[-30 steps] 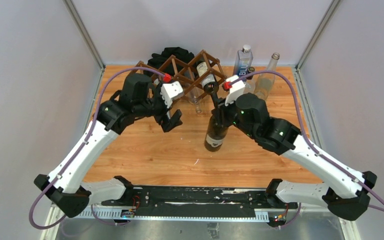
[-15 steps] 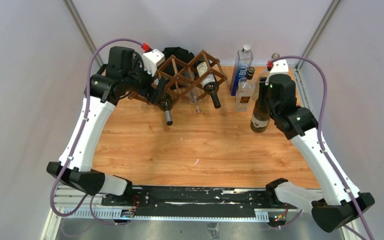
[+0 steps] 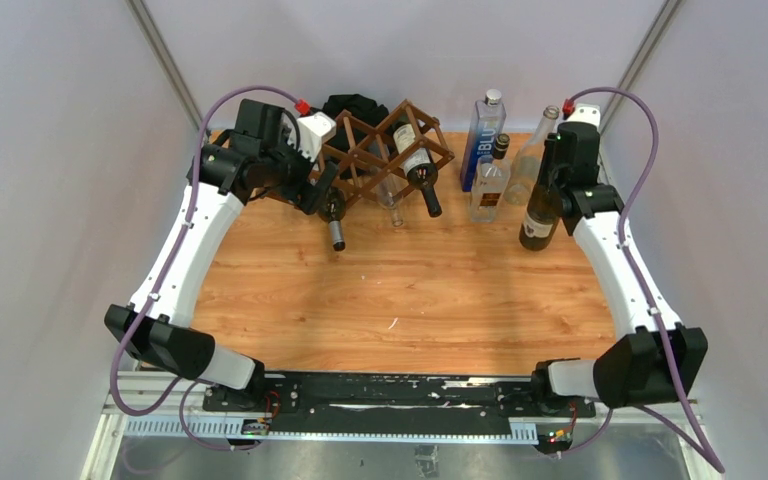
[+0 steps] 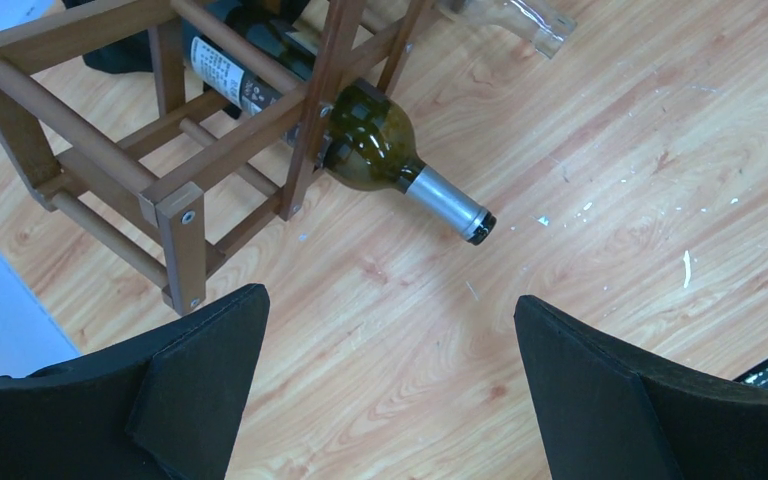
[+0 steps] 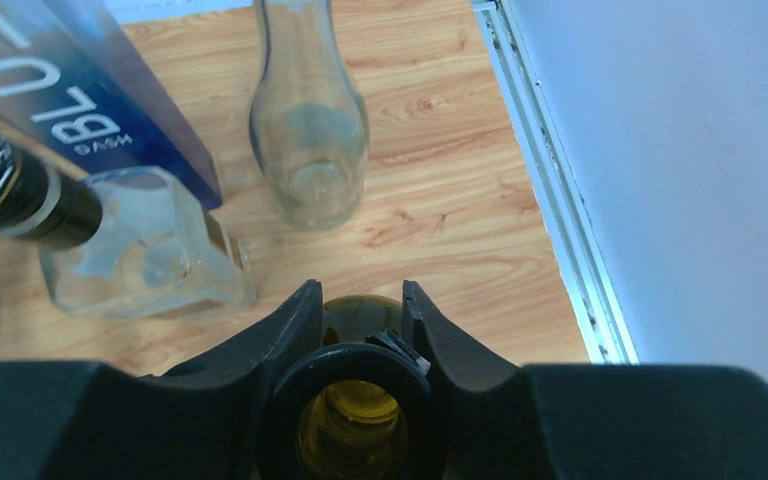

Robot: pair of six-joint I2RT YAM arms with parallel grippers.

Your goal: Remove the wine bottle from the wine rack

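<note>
2 arms have swung apart since 1 second ago, when both crowded the front of the wine rack (image 3: 360, 150). Back then the right gripper (image 3: 553, 152) held the wine bottle (image 3: 538, 210) just in front of the rack's right end. Now the bottle hangs upright well to the right of the rack, free of every cell. The left gripper (image 3: 320, 195) has gone from the rack's front to its left end.

The right arm reaches out with a clear bend at the elbow, its wrist pointing more level than down at the bottle's neck. The left arm rises steeply and folds above the rack's left corner. Its fingers angle down toward a second bottle (image 3: 334, 222) that lies in the rack's lower left cell, silver neck sticking out.

The overhead view hides both grips; the wrist cameras show them. The right wrist view has the fingers clamped tight on the wine bottle just below its open mouth. Beyond it, toward the rack, stand a blue bottle (image 5: 90, 110), a clear bottle (image 5: 310, 130) and a small square bottle (image 5: 140, 255). The left wrist view has the fingers spread wide and holding nothing, in front of the second bottle's neck. No view settles whether the wine bottle's base touches the table (image 3: 400, 300).
</note>
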